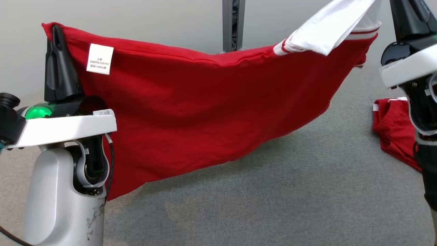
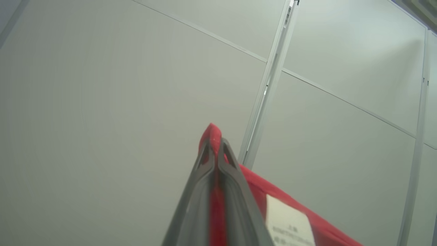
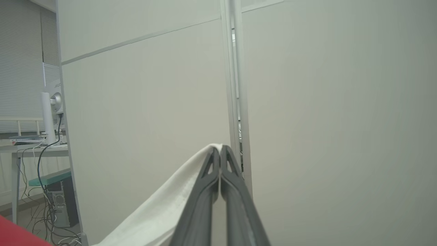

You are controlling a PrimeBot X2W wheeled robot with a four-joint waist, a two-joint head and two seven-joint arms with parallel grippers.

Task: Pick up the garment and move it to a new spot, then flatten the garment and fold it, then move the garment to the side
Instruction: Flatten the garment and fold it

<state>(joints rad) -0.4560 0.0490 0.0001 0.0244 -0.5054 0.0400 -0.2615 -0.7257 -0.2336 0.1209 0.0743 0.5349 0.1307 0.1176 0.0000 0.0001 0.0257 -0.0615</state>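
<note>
Closest in, the left arm (image 1: 61, 191) stands in front of the low left corner of the jersey (image 1: 191, 102) and hides it. I cannot tell if that corner touches the floor (image 1: 273, 198). The left gripper (image 1: 57, 34) is pinched tight on the jersey's top left corner, and a bit of red pokes out past its tips. The right gripper (image 3: 219, 153) is pinched tight on the white sleeve (image 1: 327, 27). In the head view its tips are cut off by the top edge.

The jersey hangs in the air between the two grippers, spread wide like a sheet, and sags in the middle. The side we see is plain red. A small white label (image 1: 99, 58) sits near the left gripper, and its print is small but can be read. The bottom edge slants, low on the left and high on the right.

Under and in front of the jersey the grey floor is open. On the right, red shorts (image 1: 392, 130) lie on the floor, partly hidden by the right arm (image 1: 423, 112).

Behind it all is a pale wall (image 1: 153, 20) with a grey post (image 1: 233, 24).
</note>
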